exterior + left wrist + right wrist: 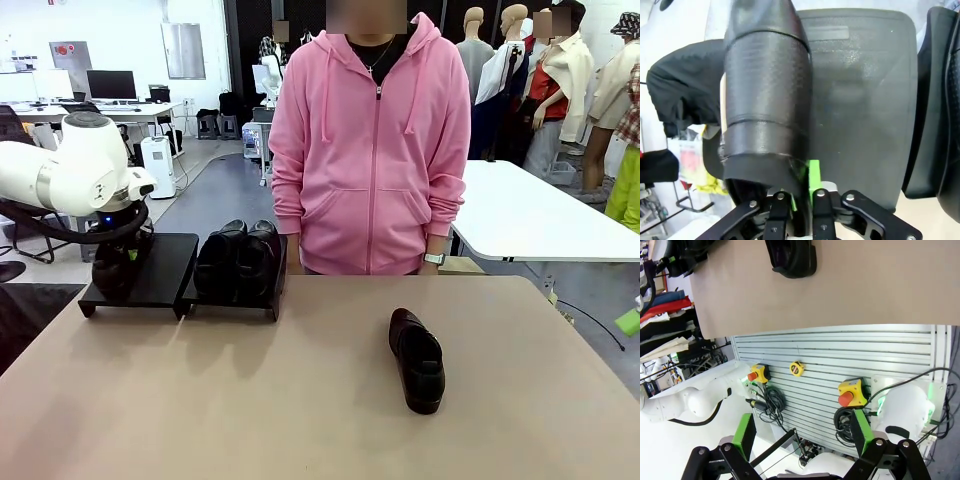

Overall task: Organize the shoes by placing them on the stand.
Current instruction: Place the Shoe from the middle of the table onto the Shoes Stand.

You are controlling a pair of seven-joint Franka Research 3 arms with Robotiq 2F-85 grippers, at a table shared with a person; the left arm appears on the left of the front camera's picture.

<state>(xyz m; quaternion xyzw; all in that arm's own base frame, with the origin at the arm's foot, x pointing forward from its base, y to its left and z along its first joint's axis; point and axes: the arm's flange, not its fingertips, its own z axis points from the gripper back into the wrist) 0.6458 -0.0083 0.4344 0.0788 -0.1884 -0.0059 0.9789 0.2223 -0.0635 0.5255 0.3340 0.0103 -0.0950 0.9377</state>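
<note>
Left wrist view: shoe (765,100) between left end effector (802,189) pads (813,175)

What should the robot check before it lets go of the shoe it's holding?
1. Held shoe over the stand, left section: ok.
2. Shoe sitting flat there: cannot tell.
3. Left gripper pinching the shoe's rim: ok.
4. Right gripper open, empty: ok.
5. Last shoe lying free on the table: ok.
</note>
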